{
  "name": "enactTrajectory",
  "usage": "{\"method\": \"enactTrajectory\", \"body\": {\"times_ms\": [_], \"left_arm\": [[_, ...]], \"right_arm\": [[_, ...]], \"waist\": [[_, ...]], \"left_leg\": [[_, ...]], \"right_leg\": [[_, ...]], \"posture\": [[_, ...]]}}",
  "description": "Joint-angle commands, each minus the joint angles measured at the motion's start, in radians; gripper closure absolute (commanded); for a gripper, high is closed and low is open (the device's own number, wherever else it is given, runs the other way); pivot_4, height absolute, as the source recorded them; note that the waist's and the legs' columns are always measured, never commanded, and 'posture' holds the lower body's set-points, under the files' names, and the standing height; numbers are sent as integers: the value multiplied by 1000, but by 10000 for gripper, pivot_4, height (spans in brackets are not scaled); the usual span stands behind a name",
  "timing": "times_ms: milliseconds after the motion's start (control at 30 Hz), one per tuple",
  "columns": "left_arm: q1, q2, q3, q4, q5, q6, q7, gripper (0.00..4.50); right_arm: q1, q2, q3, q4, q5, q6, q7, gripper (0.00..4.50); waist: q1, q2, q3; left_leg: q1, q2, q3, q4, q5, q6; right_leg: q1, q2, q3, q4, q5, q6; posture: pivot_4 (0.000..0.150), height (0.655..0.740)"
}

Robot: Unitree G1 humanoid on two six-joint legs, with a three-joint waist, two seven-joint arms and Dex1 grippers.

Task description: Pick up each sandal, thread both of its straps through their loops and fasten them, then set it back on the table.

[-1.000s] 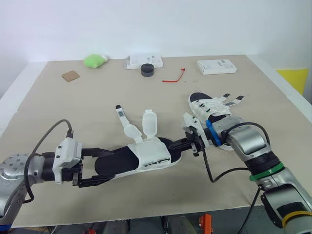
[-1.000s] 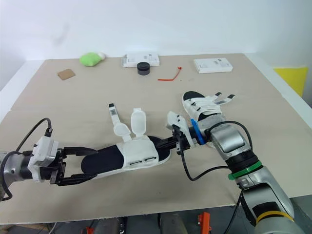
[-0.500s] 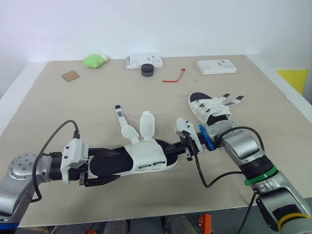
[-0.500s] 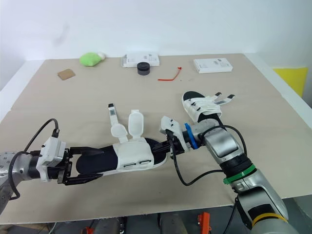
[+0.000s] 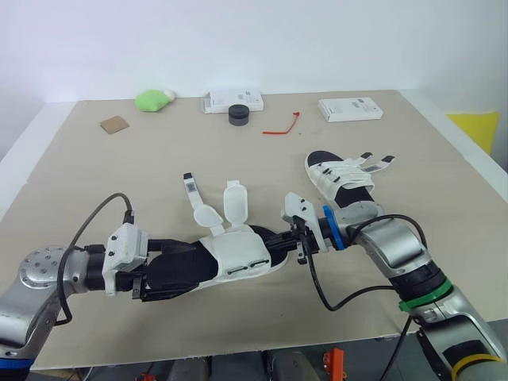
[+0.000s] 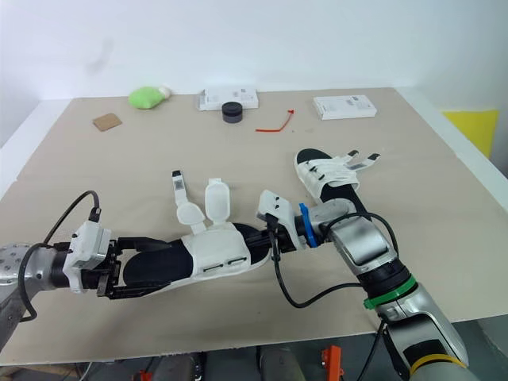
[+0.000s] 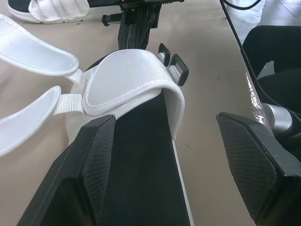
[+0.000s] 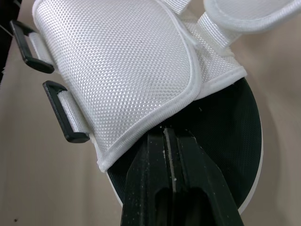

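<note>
Your sandal (image 5: 230,258) looks light, its 2 straps (image 5: 234,202) floppy; hold the stiffer sole. Left gripper (image 5: 190,267) gapes at the heel, right gripper (image 5: 275,242) clenched at the toe.

The sandal's (image 8: 117,61) upper is white woven mesh cloth, its footbed matt black, its loops (image 8: 57,112) black plastic; the table (image 5: 95,175) beneath is matt.

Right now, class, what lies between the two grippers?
The unfastened sandal lies there, with the left gripper at its heel and the right gripper at its toe. Both eye views show this.
</note>
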Motion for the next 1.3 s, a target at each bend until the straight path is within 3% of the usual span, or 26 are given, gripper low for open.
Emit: {"method": "enactTrajectory", "body": {"times_ms": [33, 533, 800, 933, 1067, 1300], "left_arm": [[-1, 1, 5, -17, -2, -10, 3, 9403], [-15, -7, -3, -17, -2, -9, 11, 9403], [-125, -48, 13, -10, -112, 132, 96, 9403], [-153, -51, -14, 28, -82, 147, 105, 9403], [-190, -59, -65, 80, -35, 178, 136, 9403], [-504, -261, -47, 333, -199, 572, 391, 9403]], "right_arm": [[-6, -29, 6, -24, 1, 10, 33, 44792], [16, -20, 46, 11, -69, -21, -6, 44792], [47, -10, 130, 53, -172, -91, -39, 44792], [56, -5, 129, 46, -164, -81, -30, 44792], [59, 0, 118, 37, -143, -68, -16, 44792], [50, 3, 119, 44, -157, -71, -11, 44792]], "waist": [[1, 0, 0], [4, 0, 0], [2, -7, -6], [2, -8, -7], [4, -9, -10], [3, -15, -14]], "left_leg": [[0, 0, 0, 0, 0, 0], [1, 1, 0, 0, 0, 0], [10, 10, 1, 1, 0, 0], [20, 13, 3, 0, -1, -1], [20, 13, 4, 0, -1, -3], [20, 14, 3, 0, -4, -6]], "right_leg": [[0, 0, 0, 0, 0, 0], [0, 1, 0, 0, 0, 0], [5, 9, 0, 0, 3, -3], [8, 10, 0, 0, 2, -4], [8, 10, 0, 0, 2, -4], [13, 13, 0, 0, 1, -5]], "posture": [[1500, 7400], [1500, 7400], [1500, 7400], [1500, 7400], [1500, 7400], [1500, 7400]]}}
